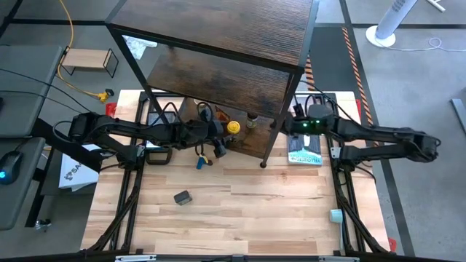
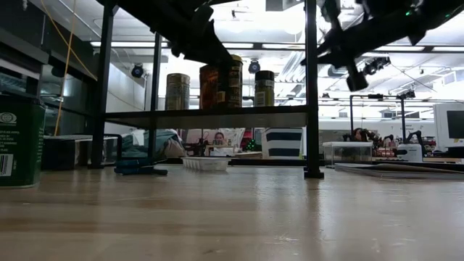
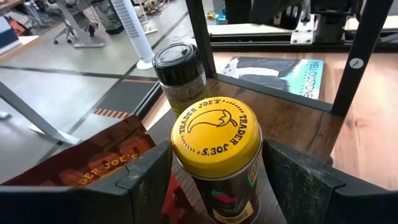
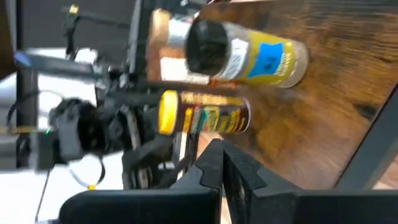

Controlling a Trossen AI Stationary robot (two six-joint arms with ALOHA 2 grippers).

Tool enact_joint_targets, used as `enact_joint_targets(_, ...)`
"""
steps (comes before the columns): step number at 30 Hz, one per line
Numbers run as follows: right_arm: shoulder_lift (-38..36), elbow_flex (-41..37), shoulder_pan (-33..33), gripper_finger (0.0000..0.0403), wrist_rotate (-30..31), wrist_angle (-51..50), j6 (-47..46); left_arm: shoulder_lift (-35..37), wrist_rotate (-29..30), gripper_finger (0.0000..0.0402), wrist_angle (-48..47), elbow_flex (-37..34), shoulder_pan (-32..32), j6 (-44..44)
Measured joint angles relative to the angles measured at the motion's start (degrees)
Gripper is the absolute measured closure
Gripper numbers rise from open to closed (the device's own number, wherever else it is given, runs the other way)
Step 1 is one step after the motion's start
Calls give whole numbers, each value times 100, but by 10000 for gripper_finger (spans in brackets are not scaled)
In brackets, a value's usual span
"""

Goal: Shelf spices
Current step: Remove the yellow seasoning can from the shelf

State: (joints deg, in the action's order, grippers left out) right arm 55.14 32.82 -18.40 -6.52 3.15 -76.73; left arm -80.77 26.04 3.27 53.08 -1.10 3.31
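Note:
The shelf (image 1: pixel 211 80) stands at the table's far middle. On its lower board stand a yellow-lidded jar (image 3: pixel 214 140), a black-lidded jar (image 3: pixel 180 68) behind it, and a tan jar (image 2: pixel 177 90). A reddish-brown packet (image 3: pixel 93 162) is beside them. My left gripper (image 1: pixel 230 131) reaches in from the table's left and is part open around the yellow-lidded jar (image 1: pixel 233 127). My right gripper (image 4: pixel 221 163) is shut and holds nothing. It hovers by the shelf's right front post (image 1: pixel 291 125). A small dark grey box (image 1: pixel 182 196) lies flat on the table. My left gripper has the yellow-lidded jar between its two open fingers (image 3: pixel 292 180), which lie on opposite sides of the jar's body just under the lid (image 3: pixel 252 180). The fingers come nearly level from the table's left. The jar is upright; in the low view its base (image 2: pixel 230 106) is on the lower board.
A blue plastic piece (image 1: pixel 200 161) lies in front of the shelf and a book (image 1: pixel 304 149) lies by its right post. A green can (image 2: pixel 18 141) stands at the low view's left. A small light-wood rack (image 1: pixel 87 60) sits off the table, far left.

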Motion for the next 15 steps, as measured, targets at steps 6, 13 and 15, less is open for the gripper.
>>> enact_joint_targets(6, 840, 0, 60, 403, -108, 1050, -195, 0, 14, 154, -2, -1, 0, 40)
enact_joint_targets(13, 1778, 2, 53, 403, -127, 2422, -291, 0, -63, 154, -4, -1, 0, 40)
enact_joint_targets(15, 1986, 4, 56, 403, -131, 2765, -293, 0, -202, 154, 0, 0, 0, 40)
